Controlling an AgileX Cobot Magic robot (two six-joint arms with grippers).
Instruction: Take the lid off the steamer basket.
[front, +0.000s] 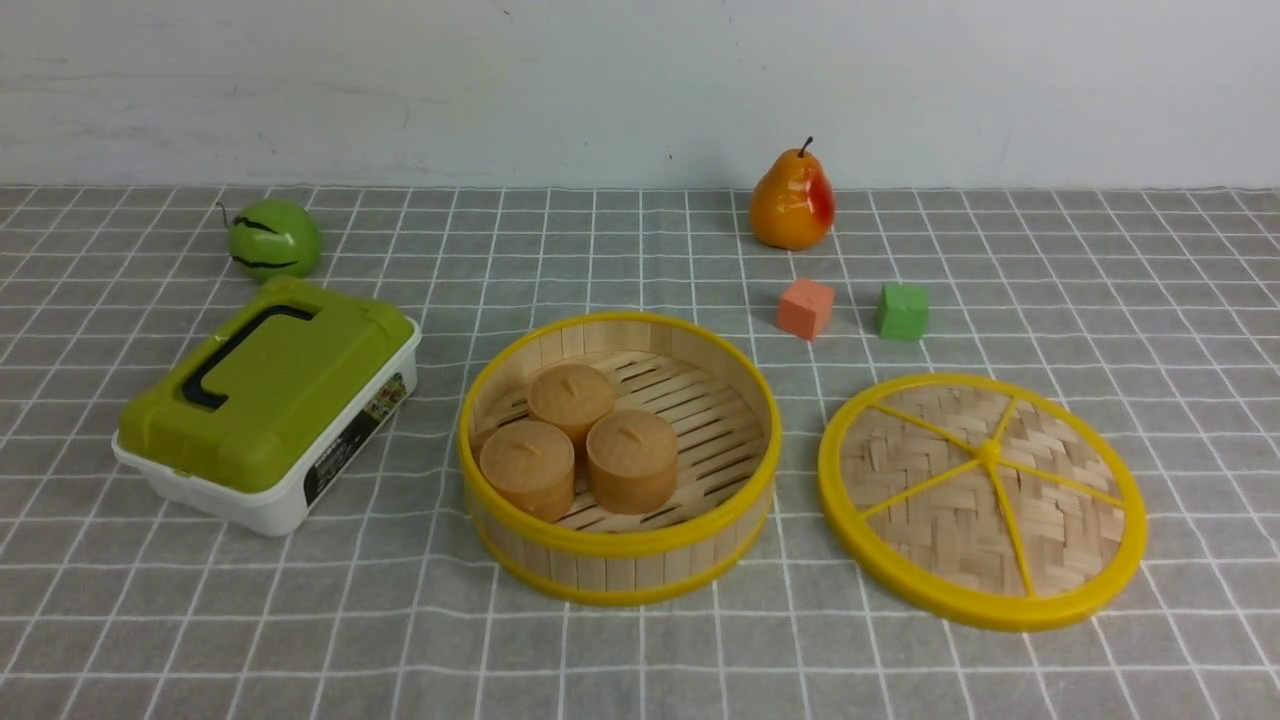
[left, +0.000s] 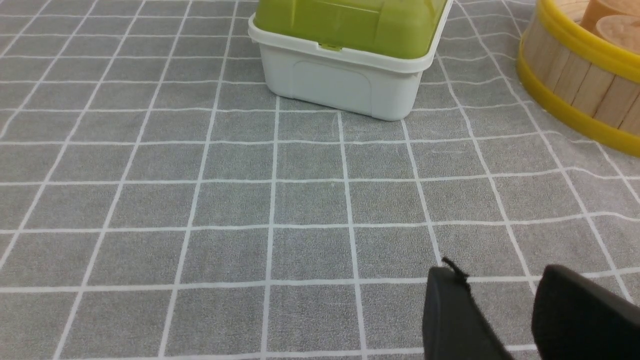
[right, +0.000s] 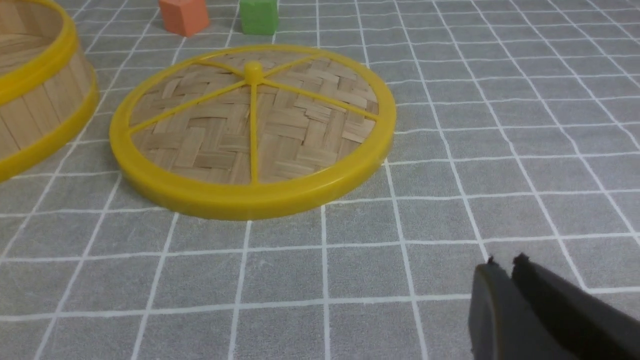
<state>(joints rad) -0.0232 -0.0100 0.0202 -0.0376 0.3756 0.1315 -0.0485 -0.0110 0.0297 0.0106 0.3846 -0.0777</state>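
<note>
The steamer basket (front: 618, 520) stands open at the middle of the cloth, with three brown buns (front: 572, 398) on its slatted floor. The lid (front: 982, 498) lies flat on the cloth to the basket's right, apart from it. It also shows in the right wrist view (right: 252, 132), with the basket's wall (right: 35, 110) beside it. My right gripper (right: 505, 262) is shut and empty, nearer the robot than the lid. My left gripper (left: 497, 272) is open and empty over bare cloth, with the basket's wall (left: 580, 85) ahead. Neither arm shows in the front view.
A white box with a green lid (front: 265, 400) sits left of the basket, also in the left wrist view (left: 345, 65). A green toy watermelon lies behind it. A pear (front: 792, 200), an orange cube (front: 805, 308) and a green cube (front: 902, 311) stand behind the lid.
</note>
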